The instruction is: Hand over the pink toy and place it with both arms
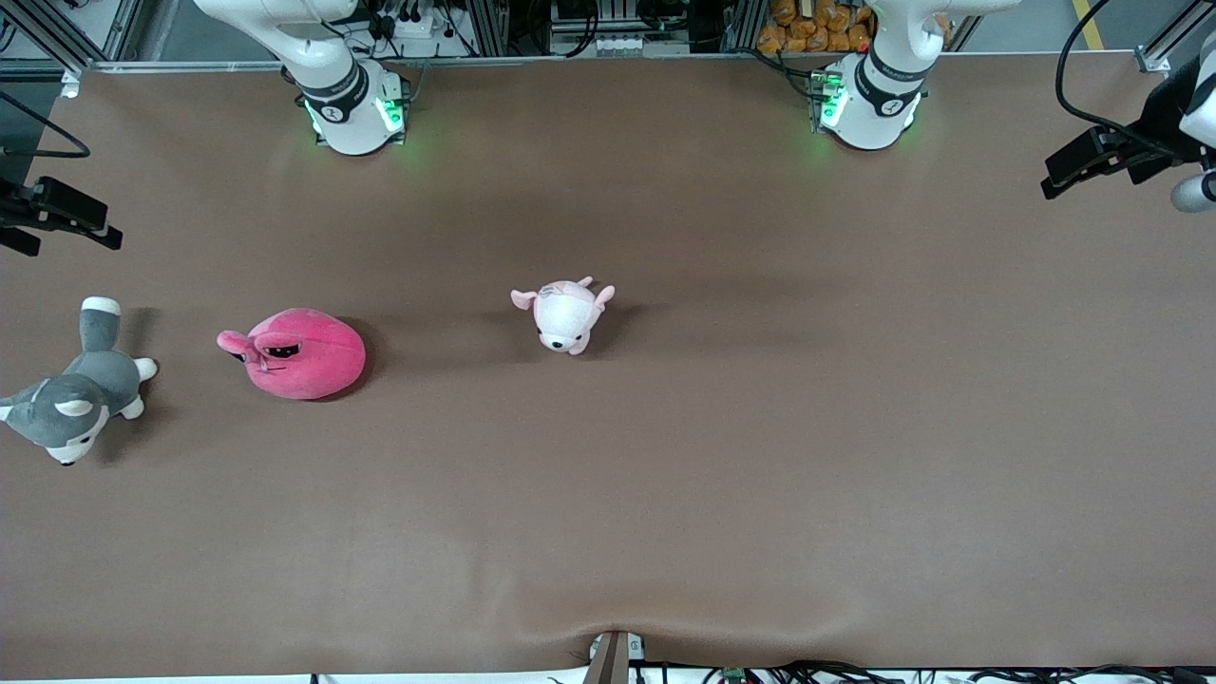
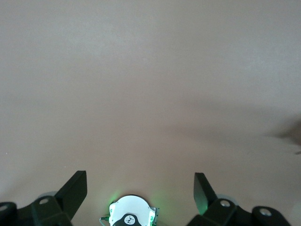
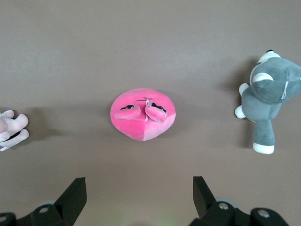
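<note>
The pink toy (image 1: 299, 353) is a hot-pink round plush with floppy ears and dark half-lidded eyes. It lies on the brown table toward the right arm's end and shows in the right wrist view (image 3: 143, 114). My right gripper (image 3: 139, 186) is open and empty, high above the table and apart from the toy. Its black hand shows at the edge of the front view (image 1: 59, 214). My left gripper (image 2: 141, 181) is open and empty, high up, well to the side of its own base (image 2: 131, 214). Its hand shows at the other edge (image 1: 1092, 163).
A pale pink-and-white plush animal (image 1: 568, 314) lies near the table's middle. A grey-and-white plush husky (image 1: 81, 389) lies at the right arm's end, beside the pink toy. The arm bases (image 1: 356, 109) (image 1: 869, 104) stand farthest from the front camera.
</note>
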{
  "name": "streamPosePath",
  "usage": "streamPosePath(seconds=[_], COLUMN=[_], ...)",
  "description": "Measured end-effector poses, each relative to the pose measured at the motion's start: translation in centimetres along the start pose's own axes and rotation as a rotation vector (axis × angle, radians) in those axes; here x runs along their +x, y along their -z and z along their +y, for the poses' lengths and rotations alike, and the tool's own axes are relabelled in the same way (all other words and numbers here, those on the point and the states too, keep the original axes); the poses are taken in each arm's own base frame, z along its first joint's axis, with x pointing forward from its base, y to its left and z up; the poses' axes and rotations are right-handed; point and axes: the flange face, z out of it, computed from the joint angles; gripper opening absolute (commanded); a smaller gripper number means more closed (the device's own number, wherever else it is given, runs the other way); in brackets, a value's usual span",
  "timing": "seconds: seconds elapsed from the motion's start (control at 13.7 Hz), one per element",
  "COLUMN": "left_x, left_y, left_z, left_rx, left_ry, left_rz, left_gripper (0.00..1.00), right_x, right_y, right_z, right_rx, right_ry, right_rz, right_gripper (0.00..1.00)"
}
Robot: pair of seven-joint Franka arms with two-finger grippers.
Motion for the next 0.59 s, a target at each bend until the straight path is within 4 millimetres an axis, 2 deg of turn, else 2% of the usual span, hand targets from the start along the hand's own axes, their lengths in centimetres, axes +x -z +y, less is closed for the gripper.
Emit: streamPosePath(seconds=[0.22,0.59], left_x=[-0.07,-0.01], left_y=[-0.20,-0.29], left_z=[0.10,0.23], left_rx=[0.001,0.000], left_ry=[-0.011,-0.054], left_rz=[-0.004,-0.001], left_gripper=[1.00,1.00], right_x=[-0.11,-0.19], right_y=[-0.77,-0.67], right_z=[-0.10,-0.94], right_rx=[-0.002,-0.004], right_ry=[-0.059,-0.092], right_rz=[-0.027,-0.035], right_gripper=[1.00,1.00])
